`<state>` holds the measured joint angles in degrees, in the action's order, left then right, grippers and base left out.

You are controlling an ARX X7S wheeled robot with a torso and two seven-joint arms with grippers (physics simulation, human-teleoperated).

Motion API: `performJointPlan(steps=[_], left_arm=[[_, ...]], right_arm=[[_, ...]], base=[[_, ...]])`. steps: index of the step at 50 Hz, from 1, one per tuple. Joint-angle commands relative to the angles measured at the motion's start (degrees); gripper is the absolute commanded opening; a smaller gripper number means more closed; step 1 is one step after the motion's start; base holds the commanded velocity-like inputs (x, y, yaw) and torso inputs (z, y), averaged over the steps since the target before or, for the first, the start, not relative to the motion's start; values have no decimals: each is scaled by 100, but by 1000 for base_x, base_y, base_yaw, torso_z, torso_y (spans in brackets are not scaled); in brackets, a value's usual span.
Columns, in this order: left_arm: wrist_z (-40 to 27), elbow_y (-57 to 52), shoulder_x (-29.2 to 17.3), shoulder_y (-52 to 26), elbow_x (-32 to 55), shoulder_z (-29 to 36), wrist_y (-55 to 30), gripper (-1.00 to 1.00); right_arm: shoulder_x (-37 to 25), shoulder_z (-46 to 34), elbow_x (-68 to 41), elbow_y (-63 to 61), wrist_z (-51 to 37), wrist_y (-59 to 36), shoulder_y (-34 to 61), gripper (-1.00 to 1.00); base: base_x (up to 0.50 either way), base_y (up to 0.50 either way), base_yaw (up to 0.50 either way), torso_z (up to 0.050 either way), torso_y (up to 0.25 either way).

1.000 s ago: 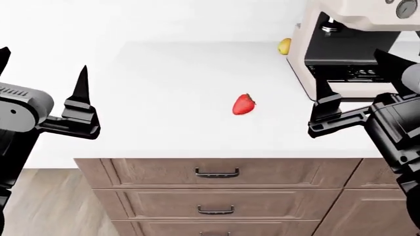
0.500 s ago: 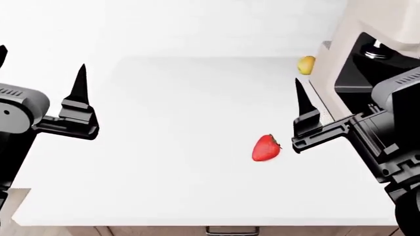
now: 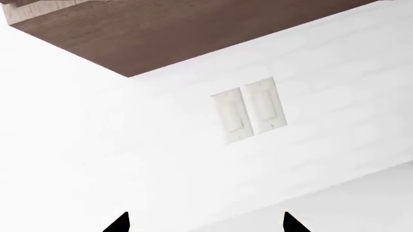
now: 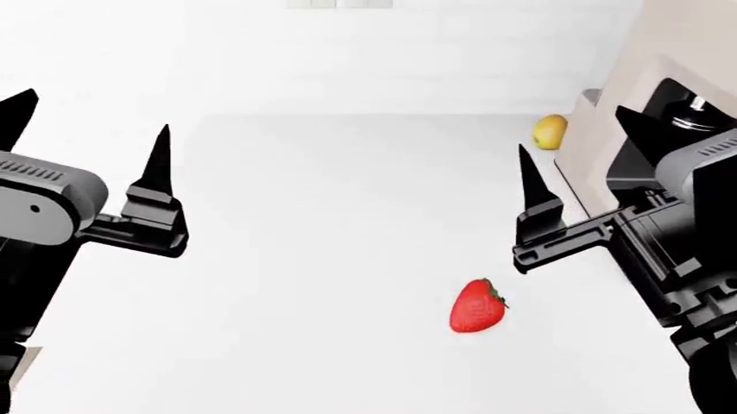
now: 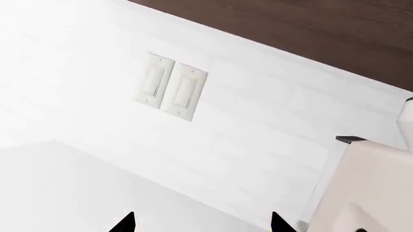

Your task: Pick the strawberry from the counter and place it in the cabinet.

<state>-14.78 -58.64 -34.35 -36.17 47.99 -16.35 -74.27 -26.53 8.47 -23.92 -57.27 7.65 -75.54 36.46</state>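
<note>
White wall fills the top of the head view, with a pair of pale switch plates [image 5: 173, 92] on it and the brown underside of a cabinet [image 3: 193, 34] above, seen from both wrist cameras. Below the wall spreads the plain white table [image 4: 323, 224].

The strawberry [image 4: 477, 306] lies on the table in the lower right of the head view, tip toward the lower left of the frame and leafy cap toward the right, touching nothing but the surface. A round yellow fruit [image 4: 550, 131] sits far back at the upper right, just beside a beige appliance [image 4: 645, 95].

The right pincer [image 4: 582, 177] hangs at the right of the frame, its two dark fingers spread wide and holding nothing; the berry sits below it in the frame and a little to the left. The left pincer [image 4: 86, 116] hangs at the left edge, likewise spread wide and empty, well apart from the berry.

Judging by this, the task is at its opening step: the approach, with no grasp made. The right arm looks the better placed. The next move would call for bringing that pincer back and down over the berry, fingers straddling its body, then closing gently, since a small, rounded berry could roll or slip aside.
</note>
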Motion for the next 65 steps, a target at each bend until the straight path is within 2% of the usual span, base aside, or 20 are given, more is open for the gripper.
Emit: performJointPlan(steps=[1, 4, 9, 13, 18, 23, 31, 36, 46, 54, 65], left_arm=[[15, 189, -6, -63, 171, 499, 109, 100], [218, 665, 35, -431, -184, 1229, 405, 100], [525, 1237, 241, -914, -590, 2250, 771, 100], [758, 1627, 408, -1081, -878, 2877, 1101, 100], [1109, 2305, 678, -1278, -1144, 3518, 1463, 100], [1460, 3041, 1092, -1724, -1200, 3981, 1573, 100], [1788, 3707, 1453, -1827, -1197, 4349, 1740, 100], [2015, 4178, 1710, -1824, -1251, 4659, 1908, 100], [2075, 4456, 2158, -1876, -953, 4859, 1569, 100], [1914, 4451, 2466, -1783, -500, 4714, 1105, 100], [1404, 4343, 2976, -1722, 233, 4331, 362, 100]], right_arm=[[124, 149, -318, -201, -95, -461, 279, 100], [35, 340, -710, -265, -274, -612, 349, 100], [-361, 953, -2483, -264, -1266, -885, 502, 100], [-560, 1293, -3376, -246, -1761, -1035, 659, 100], [-707, 1482, -3878, -162, -2051, -1194, 930, 100], [-840, 1445, -3886, -89, -2124, -1021, 850, 100], [-1028, 1748, -4448, -1, -2455, -1231, 1062, 100], [-1430, 1881, -5895, 356, -3622, -1342, 1548, 100], [-1935, 1590, -7152, 677, -4873, -918, 1767, 100], [-1943, 1483, -7190, 676, -4978, -770, 1690, 100], [-1809, 1614, -6769, 535, -4601, -702, 1345, 100]], base=[[0, 0, 0, 0, 0], [0, 0, 0, 0, 0], [0, 0, 0, 0, 0], [0, 0, 0, 0, 0], [0, 0, 0, 0, 0], [0, 0, 0, 0, 0], [0, 0, 0, 0, 0], [0, 0, 0, 0, 0], [0, 0, 0, 0, 0], [0, 0, 0, 0, 0], [0, 0, 0, 0, 0]])
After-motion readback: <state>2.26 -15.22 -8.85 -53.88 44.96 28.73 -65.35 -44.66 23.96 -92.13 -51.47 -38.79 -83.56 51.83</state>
